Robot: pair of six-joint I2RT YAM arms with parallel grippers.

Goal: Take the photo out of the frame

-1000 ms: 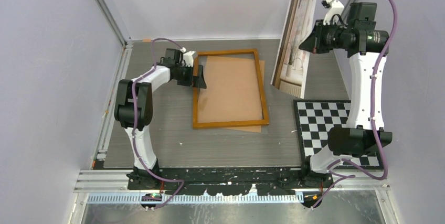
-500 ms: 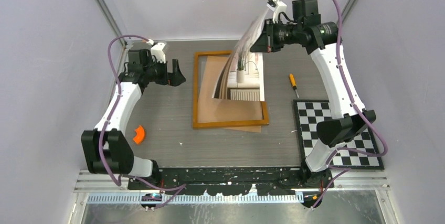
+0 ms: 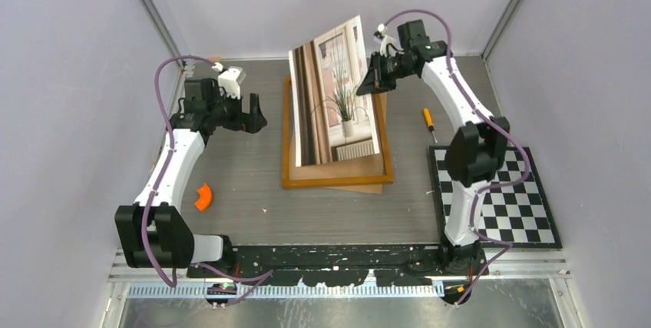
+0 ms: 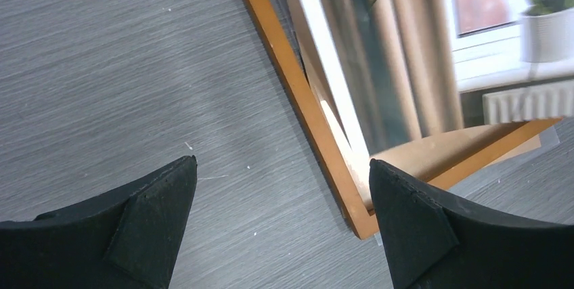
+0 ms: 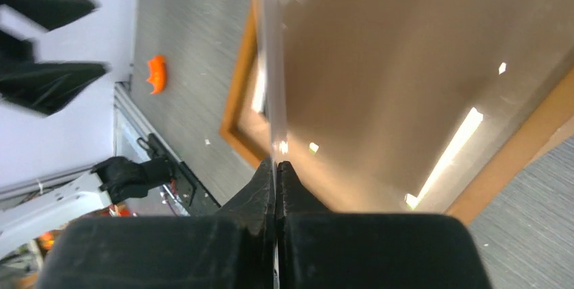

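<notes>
The photo (image 3: pixel 334 97), a print of a window with brown curtains, a plant and a radiator, hangs tilted above the frame (image 3: pixel 338 181). My right gripper (image 3: pixel 371 82) is shut on the photo's right edge. In the right wrist view the photo (image 5: pixel 271 65) shows edge-on between the closed fingertips of that gripper (image 5: pixel 276 164), with the frame (image 5: pixel 238 93) lying below. The frame lies flat on the table with its orange-brown border and brown board showing. My left gripper (image 3: pixel 259 113) is open and empty just left of the frame; in its wrist view (image 4: pixel 282 162) the frame's corner (image 4: pixel 304 99) lies between the fingers.
A screwdriver with an orange handle (image 3: pixel 428 123) lies right of the frame. A black-and-white checkered mat (image 3: pixel 499 197) lies at the front right. A small orange piece (image 3: pixel 202 197) lies on the table at the front left, and also shows in the right wrist view (image 5: pixel 156 74).
My right gripper has carried the photo from the far right leftward, over the frame, and turned its picture side up. My left gripper drew back from the frame's left edge.
</notes>
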